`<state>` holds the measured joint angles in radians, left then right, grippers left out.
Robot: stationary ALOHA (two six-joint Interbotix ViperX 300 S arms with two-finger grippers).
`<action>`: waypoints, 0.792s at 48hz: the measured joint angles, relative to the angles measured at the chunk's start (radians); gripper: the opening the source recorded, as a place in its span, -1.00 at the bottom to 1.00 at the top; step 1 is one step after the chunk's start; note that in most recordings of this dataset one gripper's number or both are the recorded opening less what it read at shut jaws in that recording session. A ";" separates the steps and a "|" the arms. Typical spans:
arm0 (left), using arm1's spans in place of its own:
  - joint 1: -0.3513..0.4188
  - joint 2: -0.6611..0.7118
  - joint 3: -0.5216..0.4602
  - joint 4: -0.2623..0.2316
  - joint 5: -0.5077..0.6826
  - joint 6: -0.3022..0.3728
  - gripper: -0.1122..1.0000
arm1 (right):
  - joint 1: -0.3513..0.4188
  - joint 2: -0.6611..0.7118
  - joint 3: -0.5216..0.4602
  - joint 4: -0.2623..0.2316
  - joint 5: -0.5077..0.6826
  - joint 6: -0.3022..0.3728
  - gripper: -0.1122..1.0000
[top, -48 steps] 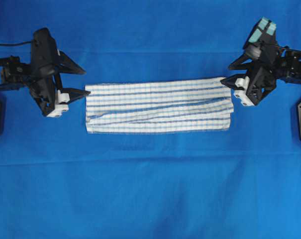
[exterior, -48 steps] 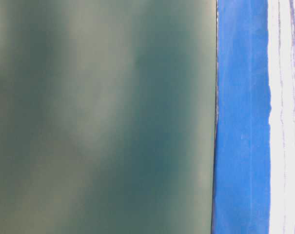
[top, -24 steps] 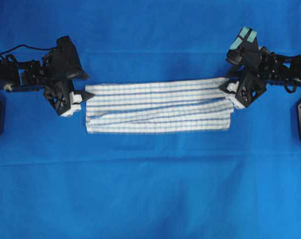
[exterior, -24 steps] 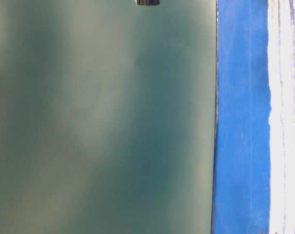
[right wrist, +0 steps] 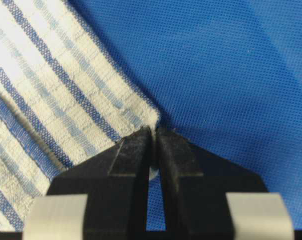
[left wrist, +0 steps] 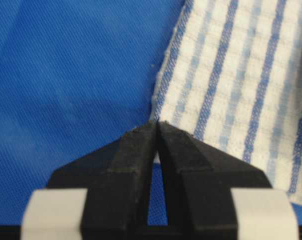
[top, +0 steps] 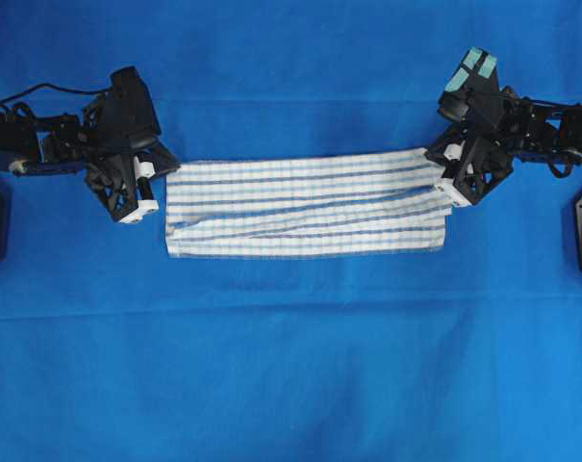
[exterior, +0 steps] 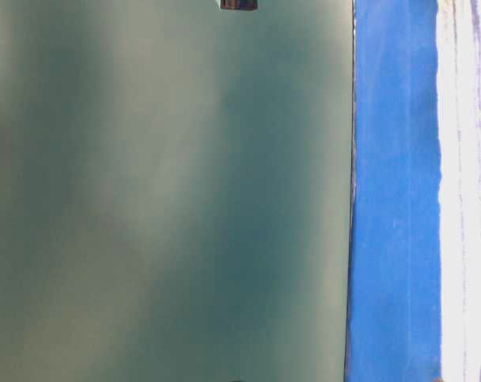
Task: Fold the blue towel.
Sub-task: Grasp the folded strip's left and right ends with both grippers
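The left gripper (left wrist: pixel 156 125) is pinching shut on the towel (left wrist: pixel 240 85), its black tips meeting right at the cloth's corner in the left wrist view. Overhead, this gripper (top: pixel 159 171) is sitting at 9 o'clock of the towel (top: pixel 305 204), biting the far left corner.

The right gripper (right wrist: pixel 154 131) is likewise closing tight on a corner of the towel (right wrist: pixel 56 90), with the tips pressing together and a sliver of cloth showing between them. Overhead, it (top: pixel 442 166) is sitting at 3 o'clock of the towel, gripping the far right corner.

The towel is lying flat as a long, already folded strip in the middle of the desk, stretching from 9 to 3 o'clock between the two grippers, with diagonal creases running across it. It is resting on the blue sheet (top: pixel 291 366) covering the desk. In the table-level view only a blurry edge of the towel (exterior: pixel 467 191) is showing at 3 o'clock, beside a band of the sheet (exterior: pixel 395 191).
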<state>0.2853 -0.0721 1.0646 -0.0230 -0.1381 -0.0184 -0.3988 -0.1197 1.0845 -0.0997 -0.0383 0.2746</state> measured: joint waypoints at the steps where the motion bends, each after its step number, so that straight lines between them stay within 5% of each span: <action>1: 0.002 -0.002 0.000 0.000 0.008 0.000 -0.78 | 0.002 0.000 0.000 0.000 0.000 -0.002 -0.70; 21: 0.002 -0.037 -0.015 0.000 0.078 0.000 -0.79 | 0.003 -0.049 -0.002 0.000 0.008 -0.002 -0.70; 38: 0.003 -0.236 -0.095 0.002 0.233 -0.003 -0.79 | 0.003 -0.285 -0.064 -0.002 0.173 -0.002 -0.70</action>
<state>0.2884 -0.3083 0.9695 -0.0215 0.0951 -0.0215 -0.3958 -0.4050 1.0201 -0.1012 0.1350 0.2730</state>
